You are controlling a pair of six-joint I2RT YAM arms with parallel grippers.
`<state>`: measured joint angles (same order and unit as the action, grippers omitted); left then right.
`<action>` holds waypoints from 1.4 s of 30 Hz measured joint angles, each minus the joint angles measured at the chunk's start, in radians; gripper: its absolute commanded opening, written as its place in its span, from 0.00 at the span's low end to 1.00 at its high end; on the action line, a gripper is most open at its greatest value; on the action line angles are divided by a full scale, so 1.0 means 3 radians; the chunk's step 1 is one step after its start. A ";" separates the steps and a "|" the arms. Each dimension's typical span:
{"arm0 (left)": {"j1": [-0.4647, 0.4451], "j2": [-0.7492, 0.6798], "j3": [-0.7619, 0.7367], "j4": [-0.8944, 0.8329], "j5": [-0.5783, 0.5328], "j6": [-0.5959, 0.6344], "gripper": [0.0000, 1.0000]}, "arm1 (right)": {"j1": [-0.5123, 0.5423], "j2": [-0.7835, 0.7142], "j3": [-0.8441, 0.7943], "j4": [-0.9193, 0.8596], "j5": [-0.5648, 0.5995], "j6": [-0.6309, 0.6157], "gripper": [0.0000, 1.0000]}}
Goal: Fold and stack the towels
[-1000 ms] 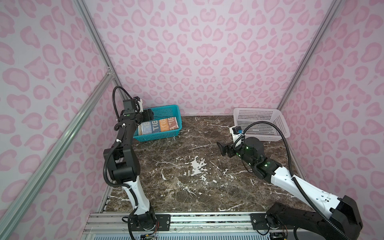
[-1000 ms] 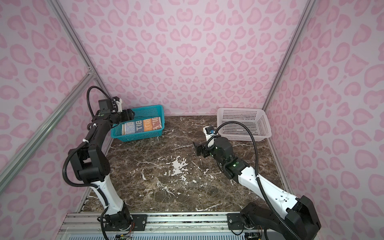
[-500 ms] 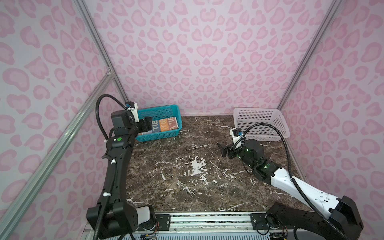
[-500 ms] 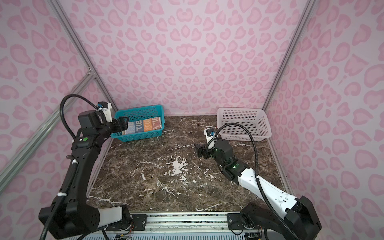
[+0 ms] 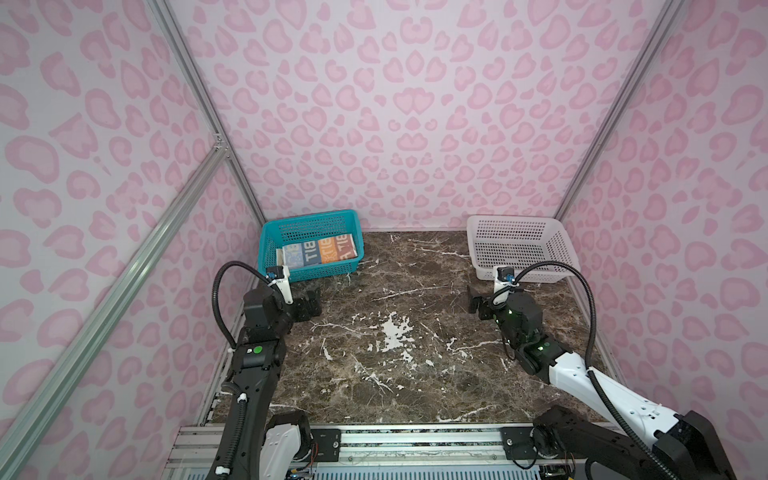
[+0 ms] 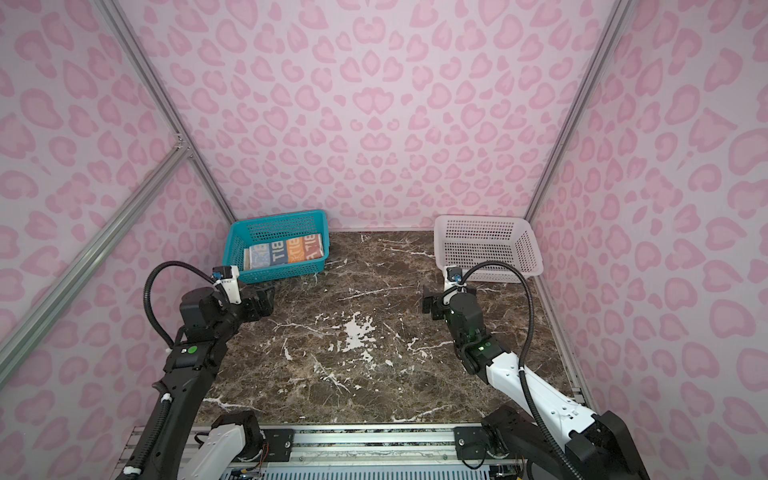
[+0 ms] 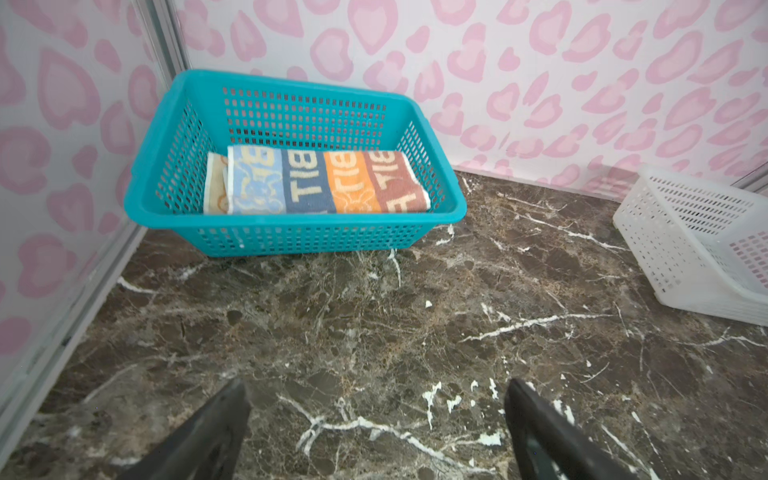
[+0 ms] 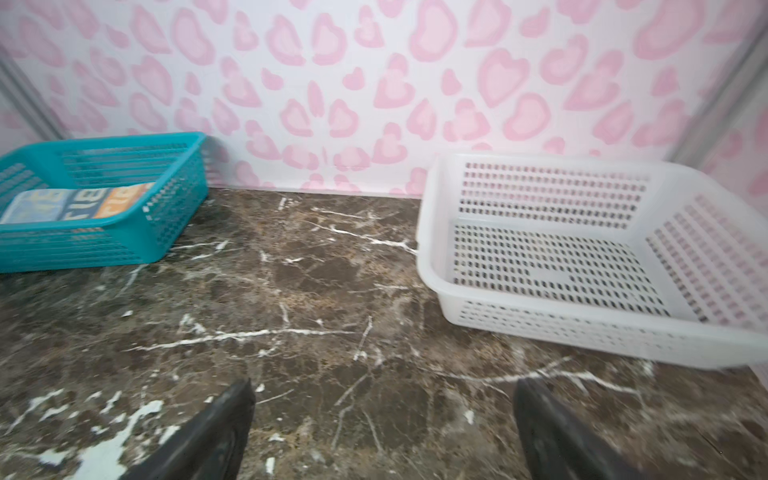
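1. The towels (image 7: 324, 183) lay folded and stacked inside the teal basket (image 7: 291, 220), which sat on the counter (image 5: 395, 374) against the back wall.
2. The lettered towel (image 5: 320, 253) was on top of the stack, and a cream-orange edge (image 7: 214, 183) peeked out from under it at one end.
3. The left gripper (image 5: 311, 305) hung just in front of the teal basket, over bare counter. Its jaws stood wide apart with nothing between them.
4. The right gripper (image 5: 476, 301) was well apart from the teal basket, across the counter and near the white basket (image 5: 515, 218). Its jaws were spread too, holding nothing.
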<state>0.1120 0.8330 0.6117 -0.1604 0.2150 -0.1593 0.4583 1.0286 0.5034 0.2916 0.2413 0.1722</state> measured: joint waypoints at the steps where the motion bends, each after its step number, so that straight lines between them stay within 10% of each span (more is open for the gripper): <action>1: -0.0023 -0.0027 -0.0140 0.0089 -0.0060 -0.0050 0.97 | -0.0057 -0.0006 -0.0072 0.0043 0.0042 0.0031 0.99; 14: -0.0078 0.0557 -0.0945 0.1562 -0.0880 -0.0261 0.97 | -0.0547 -0.0001 -0.0547 0.0537 0.0512 0.0023 0.99; 28: -0.0076 0.1750 -0.0919 0.3084 -0.0646 0.0108 0.97 | -0.0933 0.0632 -0.0650 0.1311 0.0735 -0.0308 0.99; 42: -0.0102 0.2042 -0.0843 0.3404 -0.0430 0.0280 0.97 | -0.1063 0.1478 -0.0601 0.2076 0.0338 -0.0736 1.00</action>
<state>0.0814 1.4456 0.3588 0.8608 0.0860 -0.0753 0.1394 1.4719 0.3229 0.9146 0.3428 -0.0486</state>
